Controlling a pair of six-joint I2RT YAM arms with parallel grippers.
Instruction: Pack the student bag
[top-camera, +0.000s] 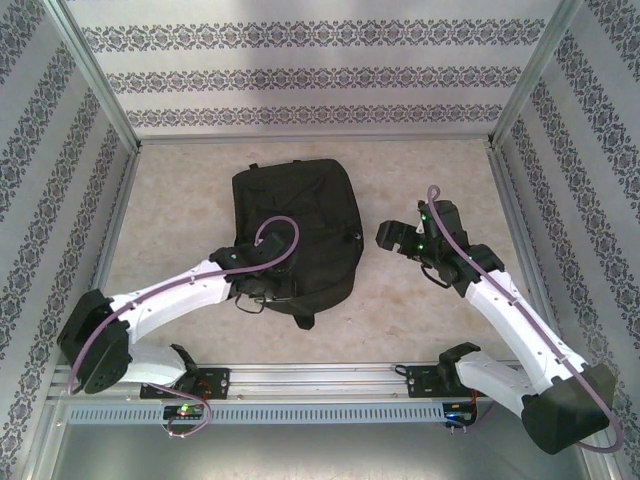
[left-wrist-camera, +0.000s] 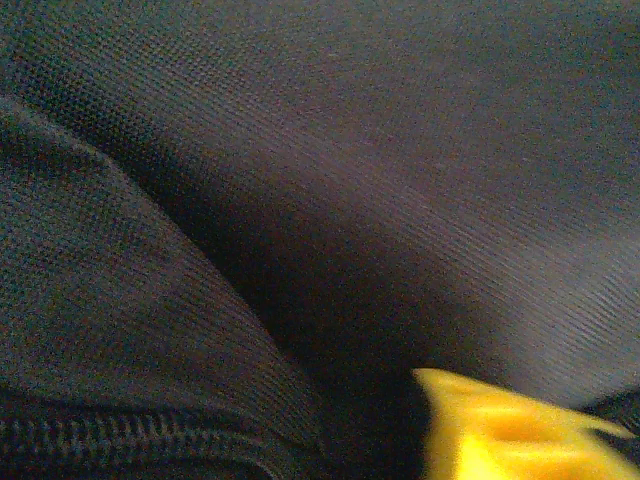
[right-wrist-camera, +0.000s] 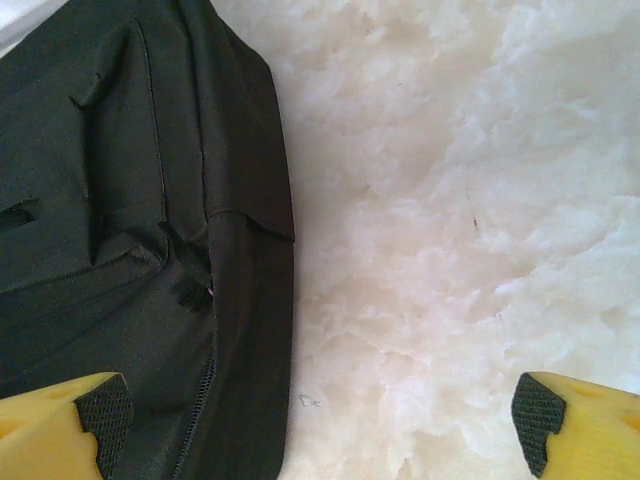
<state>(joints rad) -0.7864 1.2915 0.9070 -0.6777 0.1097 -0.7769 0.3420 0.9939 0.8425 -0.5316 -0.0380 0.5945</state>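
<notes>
The student bag (top-camera: 297, 205), a large black fabric backpack, lies flat in the middle of the table. My left gripper (top-camera: 262, 283) is down on the bag's near part. In the left wrist view the black fabric (left-wrist-camera: 350, 150) sits very close, with a zipper (left-wrist-camera: 120, 432) at the lower left. One yellow finger (left-wrist-camera: 500, 432) shows off to the right, and nothing is gripped against it. My right gripper (top-camera: 393, 238) hovers just right of the bag. It stands wide open (right-wrist-camera: 320, 420) over bare table, with the bag's side (right-wrist-camera: 120, 200) under its left finger.
The table (top-camera: 180, 200) has a pale marbled top (right-wrist-camera: 450, 200), walled by patterned panels at the back and both sides. A metal rail (top-camera: 320, 378) runs along the near edge by the arm bases. A strap end (top-camera: 303, 322) hangs off the bag's near edge.
</notes>
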